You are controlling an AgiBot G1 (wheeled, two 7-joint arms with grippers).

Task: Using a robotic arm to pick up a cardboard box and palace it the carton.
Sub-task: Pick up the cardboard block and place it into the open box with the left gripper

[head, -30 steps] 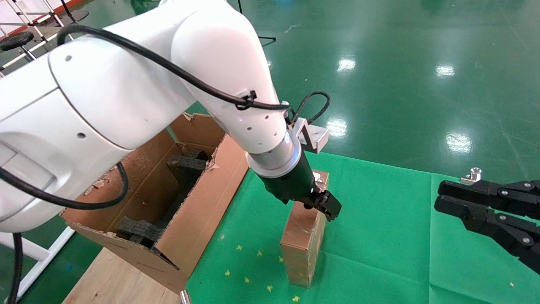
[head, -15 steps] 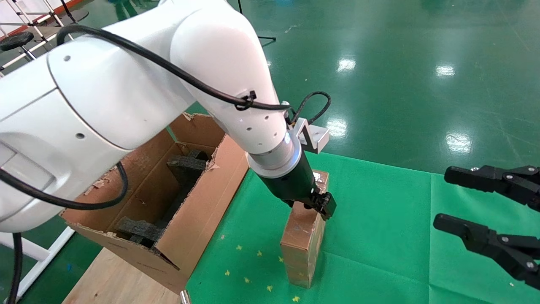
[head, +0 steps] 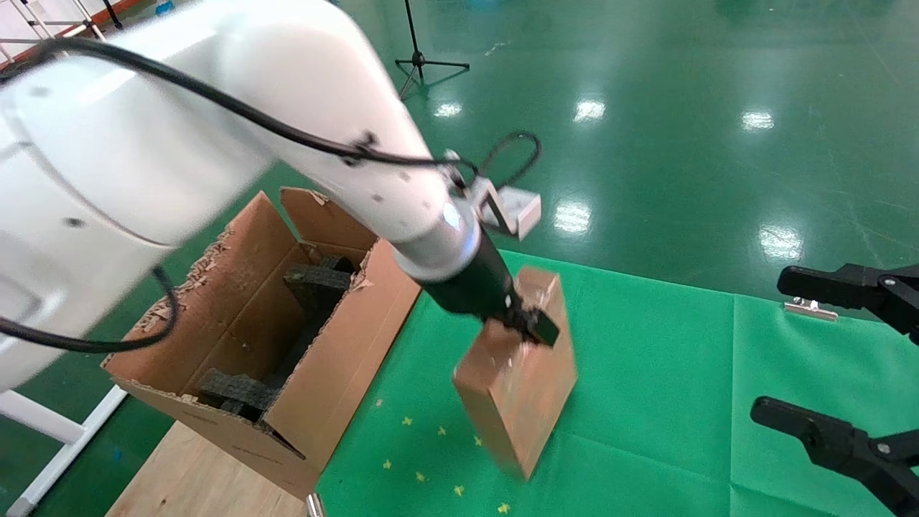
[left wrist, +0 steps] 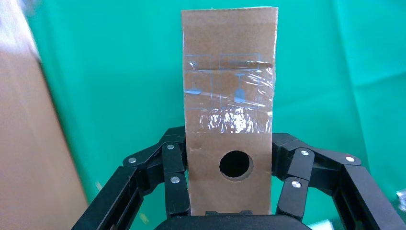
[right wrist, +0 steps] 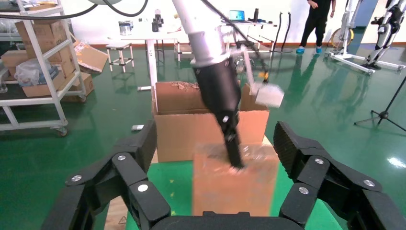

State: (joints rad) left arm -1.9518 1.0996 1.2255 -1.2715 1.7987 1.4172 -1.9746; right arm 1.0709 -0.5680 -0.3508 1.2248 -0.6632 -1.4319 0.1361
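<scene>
Above the green mat (head: pixel 646 373), I am clamping the cardboard box (head: pixel 518 377) in my left gripper (head: pixel 531 330), lifting it tilted; I should level it before swinging toward the carton (head: pixel 344 359). My right gripper (head: pixel 818 352) is hanging wide open nearby.

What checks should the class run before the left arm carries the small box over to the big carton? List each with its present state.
1. Grip: left gripper has its fingers pressed on both sides of the small box: ok.
2. Lift: the box looks tilted and clear of the green mat in the head view: ok, though contact underneath cannot be ruled out.
3. Grip security: held only near the top end, and the box hangs tilted: cannot tell.
4. Carton open on top, on the robot's left of the box: ok.
5. Room inside: black foam blocks take up part of it: cannot tell.
6. Right gripper open, off to the side: ok.
</scene>
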